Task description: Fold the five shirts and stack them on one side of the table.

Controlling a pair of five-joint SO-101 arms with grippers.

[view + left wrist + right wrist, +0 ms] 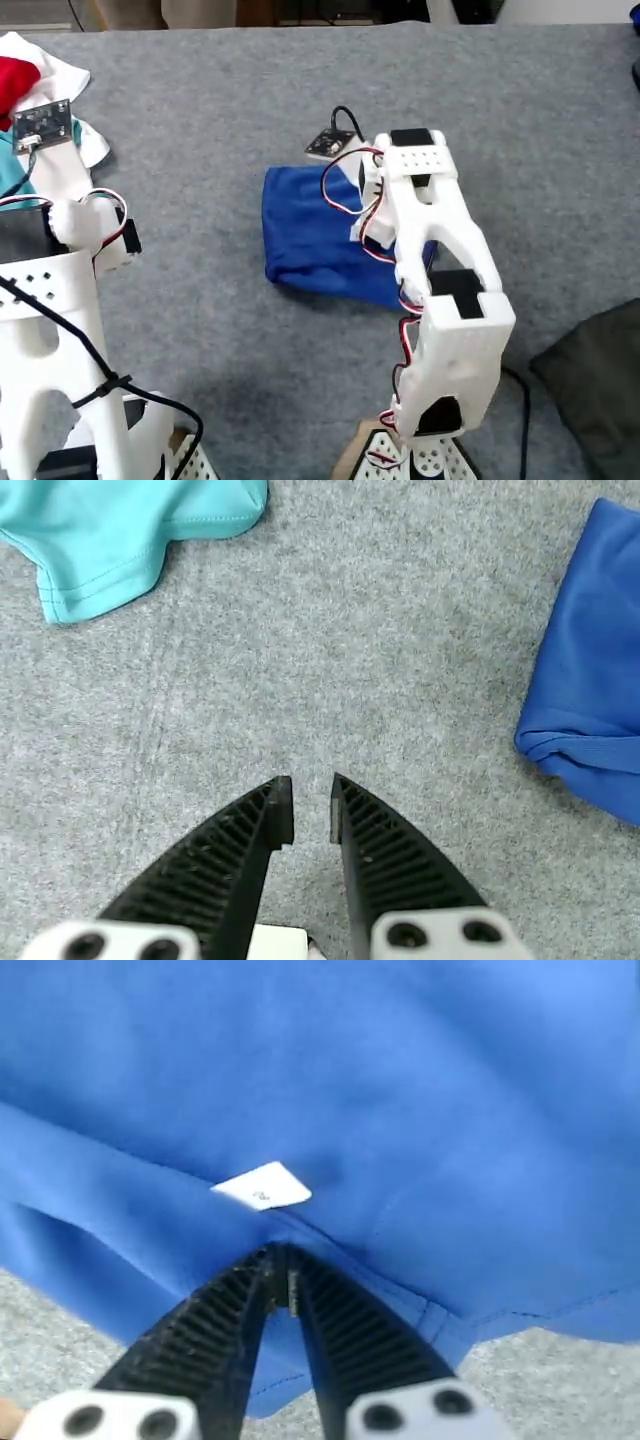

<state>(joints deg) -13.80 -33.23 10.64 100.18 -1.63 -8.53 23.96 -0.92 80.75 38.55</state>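
A blue shirt (pixel 305 235), partly folded, lies in the middle of the grey table. My right arm reaches over its right part. In the right wrist view my right gripper (pixel 281 1265) is shut on a fold of the blue shirt (pixel 400 1080), just beside a small white tag (pixel 262 1188). My left gripper (pixel 311 808) hangs over bare grey table with its fingers slightly open and nothing between them. A teal shirt (pixel 110 530) lies ahead of it to one side, and the blue shirt's edge (pixel 590 680) lies to the other side.
A loose pile of white, red and teal shirts (pixel 30 70) lies at the far left corner, past the left arm's gripper. A dark shirt (pixel 590 385) lies at the near right edge. The grey table surface (pixel 200 320) lies bare between the left arm and the blue shirt.
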